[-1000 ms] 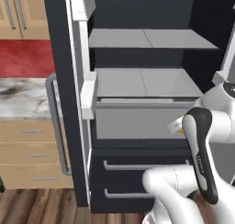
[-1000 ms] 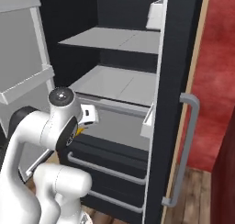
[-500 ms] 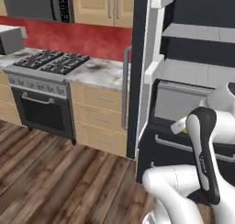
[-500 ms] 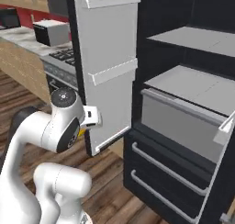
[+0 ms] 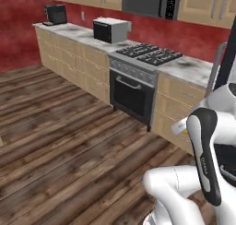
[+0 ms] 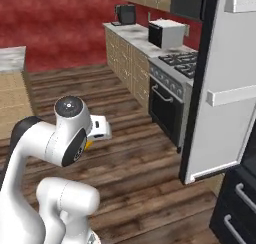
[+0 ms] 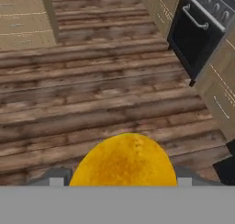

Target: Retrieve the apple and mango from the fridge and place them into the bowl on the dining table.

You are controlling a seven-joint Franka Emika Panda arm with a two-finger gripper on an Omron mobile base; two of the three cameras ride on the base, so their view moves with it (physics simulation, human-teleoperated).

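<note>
The small rounded yellow-orange mango [image 7: 123,159] is sitting between the robot's two light grey fingers [image 7: 55,176], which are closing on its sides, so the fruit is out of the tall black fridge [image 6: 231,88] and riding with the hand above the brown wooden plank floor [image 7: 92,90]. The fridge's grey-lined door is standing open at the right of the right base view. The base is facing the kitchen run with the black-fronted steel stove [image 5: 133,83] and the white microwave [image 5: 109,29], not yet the marble-topped dining worktop [image 6: 11,58], whose corner is showing at the far left. Judging from this, one fruit is in transit; dropping it into the red bowl is left.
</note>
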